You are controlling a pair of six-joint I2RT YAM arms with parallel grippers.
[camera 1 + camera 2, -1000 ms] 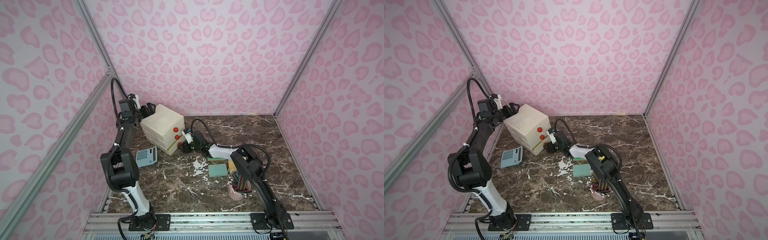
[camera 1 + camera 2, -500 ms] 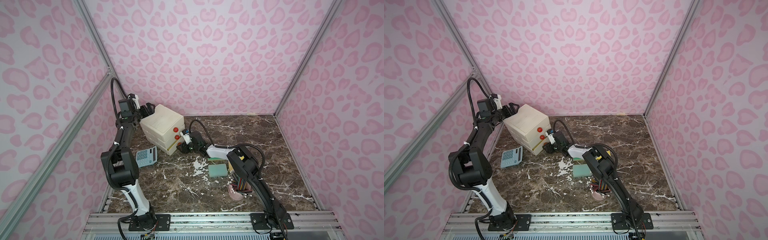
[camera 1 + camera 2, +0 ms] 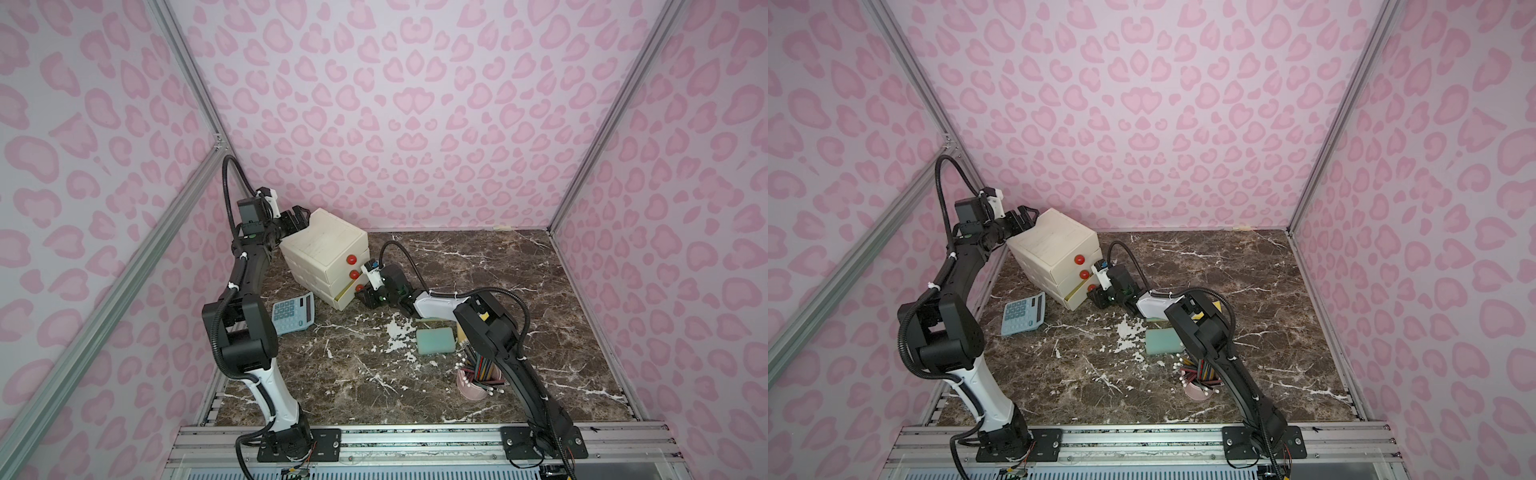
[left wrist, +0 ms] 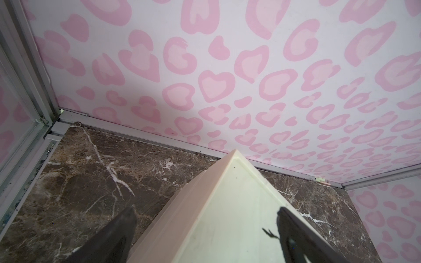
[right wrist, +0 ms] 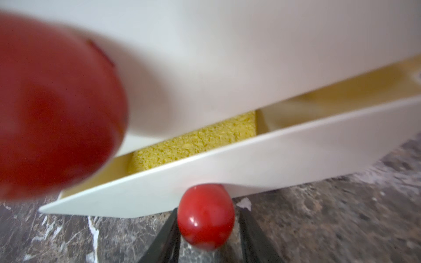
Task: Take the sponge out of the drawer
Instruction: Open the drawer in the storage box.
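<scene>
Right wrist: sponge [image 5: 193, 141] in ajar drawer [image 5: 250, 164]; right gripper [image 5: 208, 213] flanks knob [image 5: 206, 222], grip unclear.
Left wrist: left gripper [image 4: 206, 210] wide open astride cabinet [image 4: 227, 205].
Top views: strip of yellow in drawer gap.

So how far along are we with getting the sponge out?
Done: the bottom drawer is cracked open, yellow sponge visible inside. In hand: right gripper flanks its red knob, not yet clamped; open left gripper straddles the cabinet corner. Left: pull wider, lift the sponge out.

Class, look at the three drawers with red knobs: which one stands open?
The bottom drawer: pulled slightly out, yellow sponge showing in the gap. The top drawer and middle drawer sit flush.
</scene>
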